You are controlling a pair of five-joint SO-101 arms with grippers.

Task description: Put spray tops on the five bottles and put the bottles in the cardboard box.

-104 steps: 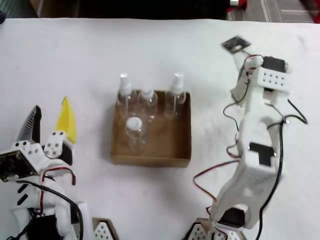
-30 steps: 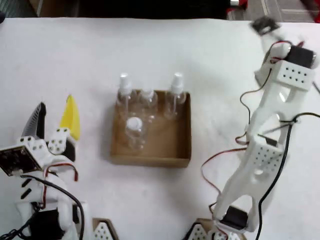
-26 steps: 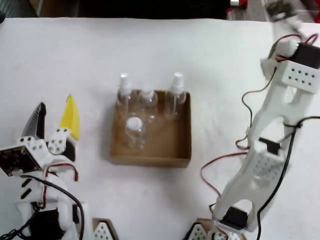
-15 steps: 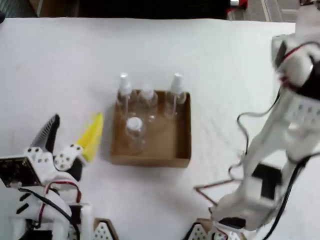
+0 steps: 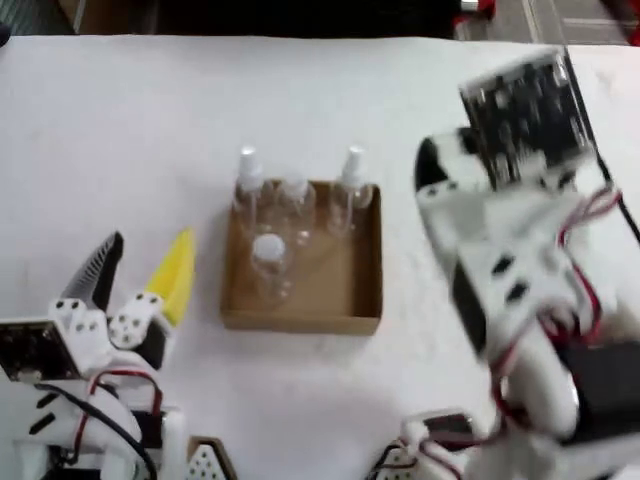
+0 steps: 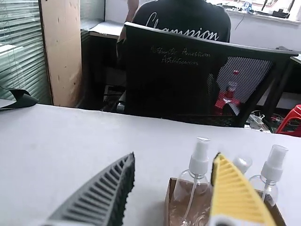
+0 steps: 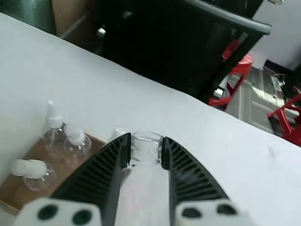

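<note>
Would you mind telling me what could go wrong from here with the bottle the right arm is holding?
The bottle in the right gripper has an open neck with no spray top; boxing it now would likely leave the job unfinished. Four capped bottles sit in the cardboard box, mostly at the back, so lowering another beside them might knock one over.

Table: white matte top (image 5: 300,90), evenly lit.
Chair: black mesh office chair (image 6: 188,80) beyond the table's far edge.
Panel: pale wooden board (image 6: 59,52) beside window blinds (image 6: 19,52).
Floor: grey (image 5: 570,20), red plastic stool (image 6: 290,123) standing on it.
</note>
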